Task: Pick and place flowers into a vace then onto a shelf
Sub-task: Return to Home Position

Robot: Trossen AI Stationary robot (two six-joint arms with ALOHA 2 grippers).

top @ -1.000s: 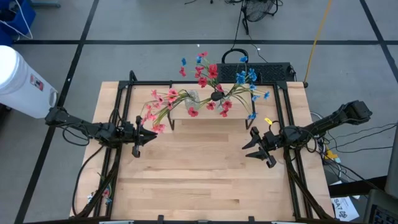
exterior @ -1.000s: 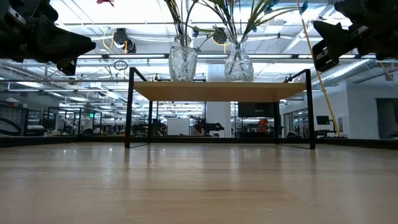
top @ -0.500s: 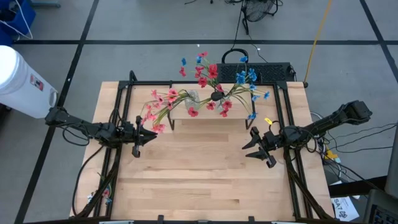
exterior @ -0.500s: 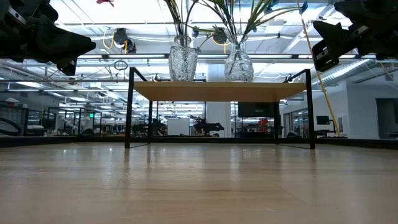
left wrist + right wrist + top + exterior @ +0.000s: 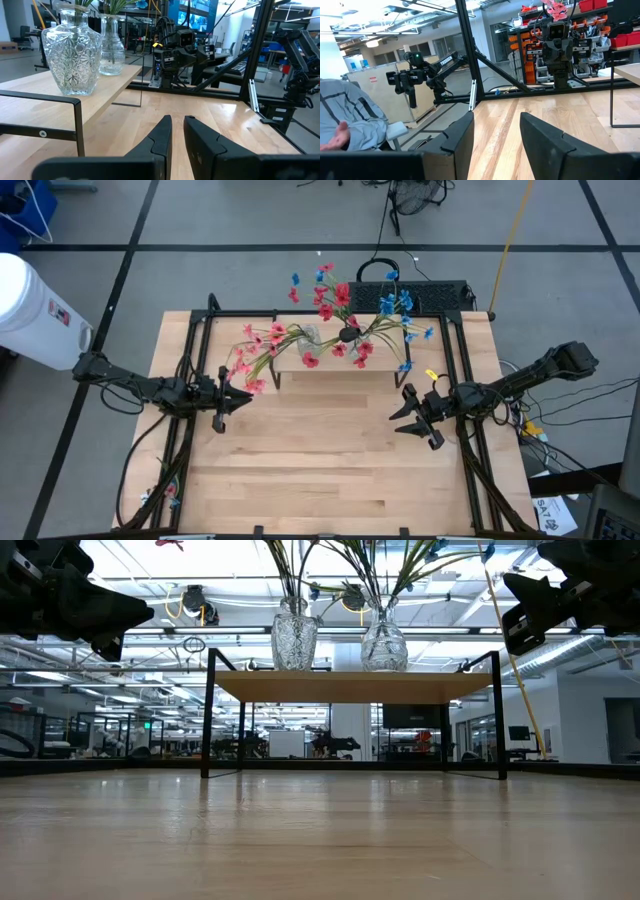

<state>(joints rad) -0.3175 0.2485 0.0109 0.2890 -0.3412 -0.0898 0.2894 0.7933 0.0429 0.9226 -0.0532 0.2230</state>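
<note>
Flowers [image 5: 335, 330] up on the shelf [image 5: 350, 687], at the back of the table [image 5: 320, 470], stems down in two glass vases [image 5: 295, 640]. Pink ones leaning out to the left, red ones in the middle, blue ones to the right.

Left gripper [image 5: 245, 395]: over the table, near the left end of the shelf, just beside the lowest pink blossoms but not touching them. Fingers [image 5: 162, 135] almost together with only a thin gap, nothing held.

Right gripper [image 5: 402, 412]: over the table, in front of the right end of the shelf, a bit apart from the blue blossoms. Fingers [image 5: 547, 140] spread apart, nothing between them.

Hard to see:
- From above, the shelf and both vases partly hidden under the blossoms, so cannot tell which vase has the red stems.
- From table height, blossoms cut off at the top, only stems and vases showing.
- From table height, both grippers only dark shapes in the top corners, partly cut off.
- In the right wrist view, a person's grey shirt and a hand at the edge, the head cut off.
</note>
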